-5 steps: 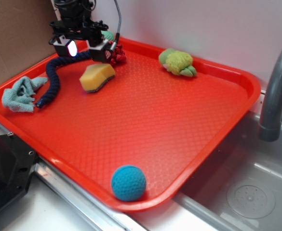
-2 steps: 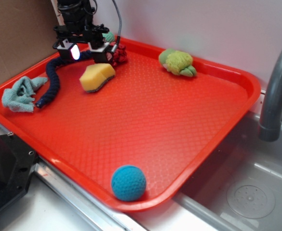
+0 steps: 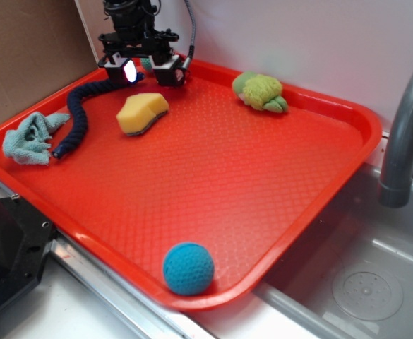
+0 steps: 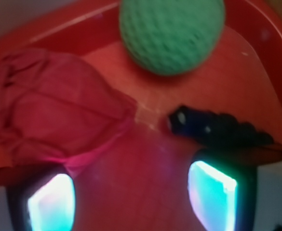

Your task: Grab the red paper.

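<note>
1. Now the hand (image 3: 147, 70) hangs low over the far left corner of the red-orange tray (image 3: 347, 141), because that corner is where the red paper (image 4: 54, 115) lies; in the wrist view the crimson wad sits left of centre, just ahead of the left finger (image 4: 49, 204), with the green ball (image 4: 172, 33) close behind it against the tray wall.
2. Its fingers stand wide apart with bare tray between them, gripping nothing; the paper is off to the left side of the gap rather than squarely in it, so I judge a small sideways correction is needed before closing.
3. A dark rope (image 3: 79, 116) ends just beside the right finger in the wrist view, which could get caught in a sloppy close.
4. From the exterior view the paper is hidden behind the hand.
5. Compared with a second ago, the hand has shifted rightward and toward the back wall; the paper then showed at its right side, now it is covered.
6. Meanwhile the yellow sponge (image 3: 142, 113), teal cloth (image 3: 30, 138), blue ball (image 3: 188, 268) and green-yellow plush (image 3: 260, 92) lie where they were.
</note>
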